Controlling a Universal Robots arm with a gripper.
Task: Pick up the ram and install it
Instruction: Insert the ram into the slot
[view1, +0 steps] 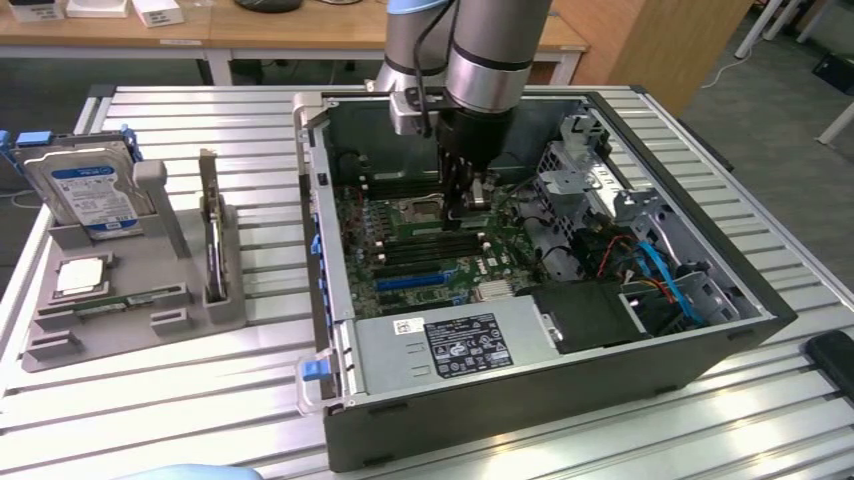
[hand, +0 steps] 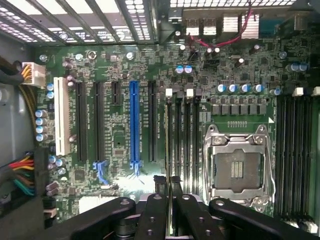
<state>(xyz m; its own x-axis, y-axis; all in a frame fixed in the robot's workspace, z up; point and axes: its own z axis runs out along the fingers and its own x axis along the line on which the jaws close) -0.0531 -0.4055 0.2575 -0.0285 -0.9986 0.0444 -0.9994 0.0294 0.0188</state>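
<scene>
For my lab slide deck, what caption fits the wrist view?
Gripper holding the ram edge-on above the memory slots of the motherboard, beside the empty processor socket.

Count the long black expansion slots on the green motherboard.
3. Two black slots lie side by side between the long white slot and the long blue slot; the third sits beyond the blue one, toward the square metal-framed processor socket.
</scene>
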